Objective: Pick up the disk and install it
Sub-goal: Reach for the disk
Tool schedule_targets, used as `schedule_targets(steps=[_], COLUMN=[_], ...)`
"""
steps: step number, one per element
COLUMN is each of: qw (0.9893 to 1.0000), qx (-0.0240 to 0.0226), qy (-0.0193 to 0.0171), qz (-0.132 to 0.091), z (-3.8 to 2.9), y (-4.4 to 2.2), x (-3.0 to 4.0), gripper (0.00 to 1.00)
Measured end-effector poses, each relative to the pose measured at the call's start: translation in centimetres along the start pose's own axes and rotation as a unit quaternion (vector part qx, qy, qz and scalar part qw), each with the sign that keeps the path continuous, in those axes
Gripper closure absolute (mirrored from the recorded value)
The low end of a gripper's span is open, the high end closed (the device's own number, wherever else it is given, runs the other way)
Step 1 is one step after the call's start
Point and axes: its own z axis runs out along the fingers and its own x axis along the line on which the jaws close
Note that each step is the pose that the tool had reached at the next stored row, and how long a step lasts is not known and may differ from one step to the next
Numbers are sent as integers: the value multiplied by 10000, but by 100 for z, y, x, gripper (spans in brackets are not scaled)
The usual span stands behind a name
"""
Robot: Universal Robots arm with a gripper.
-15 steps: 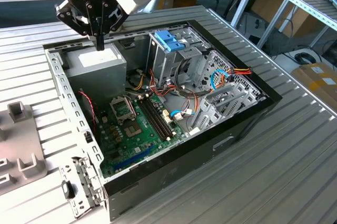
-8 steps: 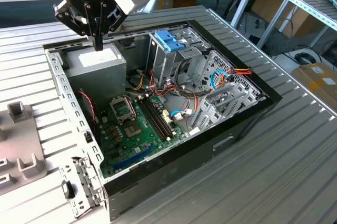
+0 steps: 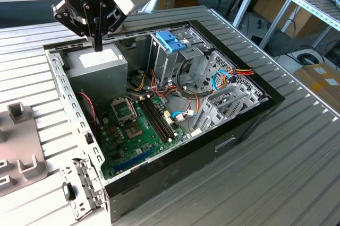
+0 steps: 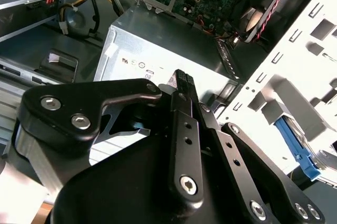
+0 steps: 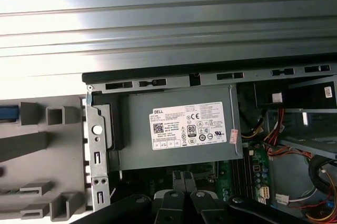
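- We counted one gripper [image 3: 98, 44], poised over the top of the single grey power-supply box [image 3: 95, 69]. The box sat in the corner of the open computer case [image 3: 249, 117] towards the exterior view's left.
- Its two fingers [image 5: 178, 180] lay pressed together in the first wrist view, with nothing held between them. We could not tell whether the tips touched the box.
- Of the disk [image 4: 298, 151] we made out one blue plastic edge in the second wrist view. It stood in the grey fixture [image 3: 24, 146] just outside the case's perforated rear wall [image 3: 66, 93], well apart from the gripper. We could not be sure that this edge was its carrier frame.
- The box carried one large white label [image 5: 192, 126] with black print, a square code and a row of small round marks.
- One tall metal drive cage [image 3: 167, 64] stood in the case, topped by one blue handle [image 3: 171, 40].
- One green motherboard [image 3: 141, 136] lay on the case floor, with one square processor socket [image 3: 123, 110] and a row of long black memory slots [image 3: 158, 117].
- Red, yellow, orange and blue cables [image 3: 234, 75] ran between the cage and the far wall.
- Everything rested on one ribbed metal table [image 3: 287, 178].
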Motion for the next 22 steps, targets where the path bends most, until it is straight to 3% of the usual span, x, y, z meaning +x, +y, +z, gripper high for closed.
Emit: schedule_targets(steps=[22], qw=[10000], qx=[0], qy=[0], qz=[0], z=[-3], y=[-8], x=[108], gripper=[90])
